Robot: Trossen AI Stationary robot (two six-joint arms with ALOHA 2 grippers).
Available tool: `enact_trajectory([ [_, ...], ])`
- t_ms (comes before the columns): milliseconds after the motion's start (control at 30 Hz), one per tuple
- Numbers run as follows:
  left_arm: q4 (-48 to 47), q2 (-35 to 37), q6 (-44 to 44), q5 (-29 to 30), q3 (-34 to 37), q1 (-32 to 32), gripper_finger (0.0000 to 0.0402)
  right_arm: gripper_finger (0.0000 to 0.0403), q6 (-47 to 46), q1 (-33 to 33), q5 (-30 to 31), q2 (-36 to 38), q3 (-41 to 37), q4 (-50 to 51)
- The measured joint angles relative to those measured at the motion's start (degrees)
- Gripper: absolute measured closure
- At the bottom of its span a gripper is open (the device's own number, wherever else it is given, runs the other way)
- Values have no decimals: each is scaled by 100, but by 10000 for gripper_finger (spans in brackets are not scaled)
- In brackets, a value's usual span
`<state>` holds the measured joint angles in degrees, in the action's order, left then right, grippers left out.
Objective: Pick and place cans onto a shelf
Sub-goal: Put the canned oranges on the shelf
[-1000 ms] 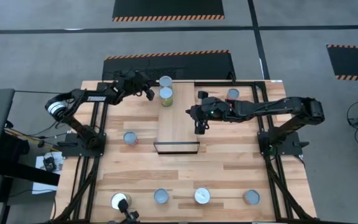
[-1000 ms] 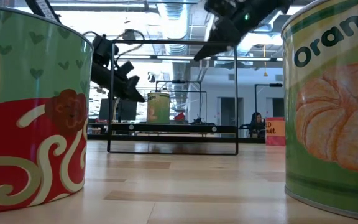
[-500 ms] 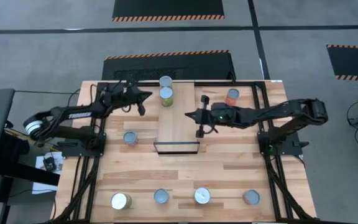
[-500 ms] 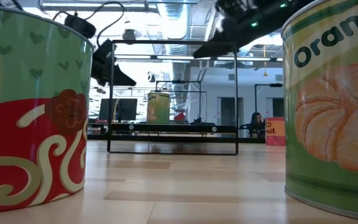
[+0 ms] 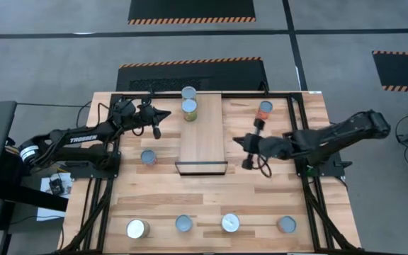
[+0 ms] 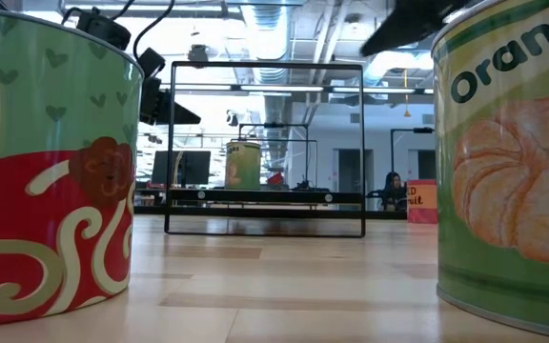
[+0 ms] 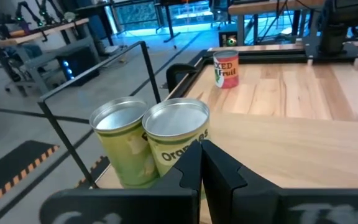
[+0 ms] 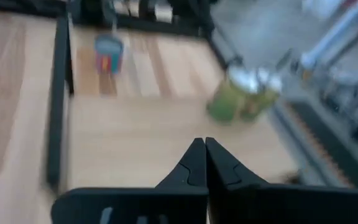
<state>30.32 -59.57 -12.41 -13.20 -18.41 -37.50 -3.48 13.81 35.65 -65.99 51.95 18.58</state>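
Two yellow-green cans point(image 5: 189, 101) stand side by side at the far end of the light-wood shelf point(image 5: 202, 138); they also show in the left wrist view point(image 7: 160, 143). My left gripper point(image 5: 163, 115) is shut and empty, left of these cans and pointing at them point(image 7: 201, 163). My right gripper point(image 5: 241, 144) is shut and empty point(image 8: 203, 159), just right of the shelf. A red-orange can point(image 5: 264, 108) stands at the far right. One can point(image 5: 148, 157) stands left of the shelf, and several cans point(image 5: 230, 223) stand in a row near the front edge.
A thin black frame point(image 6: 265, 148) stands around the shelf, whose dark front edge point(image 5: 201, 168) faces the near side. Two front-row cans point(image 6: 46, 171) fill the sides of the low view. Bare tabletop point(image 5: 211, 195) lies between the shelf and the front row.
My left gripper has drawn back from the two shelf cans toward the table's left edge, staying shut. My right gripper has gone from over the shelf's right side toward the table's right and near edges. The cans have not moved.
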Motion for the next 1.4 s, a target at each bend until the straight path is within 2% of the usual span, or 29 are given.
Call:
enact_trajectory([
  [233, 21, -2, -190, 0, 0, 0, 402, 399, -2523, 1090, -137, -269, 833, 2466],
  [433, 67, -4, -487, 1, 0, 0, 401, 393, -4718, 1876, -1056, -930, 1282, 3792],
  [600, 67, -4, -753, -110, 0, 0, 401, 393, -6297, 2551, -1801, -1540, 1657, 4490],
  [733, 127, -4, -836, -202, 0, -2, 401, 381, -7551, 3027, -2282, -1905, 1853, 4539],
  [1000, 394, -4, -849, -207, -109, -2, 401, 300, -9829, 3740, -3436, -2638, 1995, 4468],
  [1067, 380, -4, -849, -207, -141, -2, 401, 282, -10157, 3800, -3688, -2767, 1997, 4384],
  [1200, 368, -4, -843, -207, -173, -2, 401, 253, -10442, 3861, -3710, -2920, 1999, 3949],
  [1400, 362, -4, -796, -209, -173, -2, 402, 242, -10783, 3859, -4172, -3246, 1999, 3732],
])
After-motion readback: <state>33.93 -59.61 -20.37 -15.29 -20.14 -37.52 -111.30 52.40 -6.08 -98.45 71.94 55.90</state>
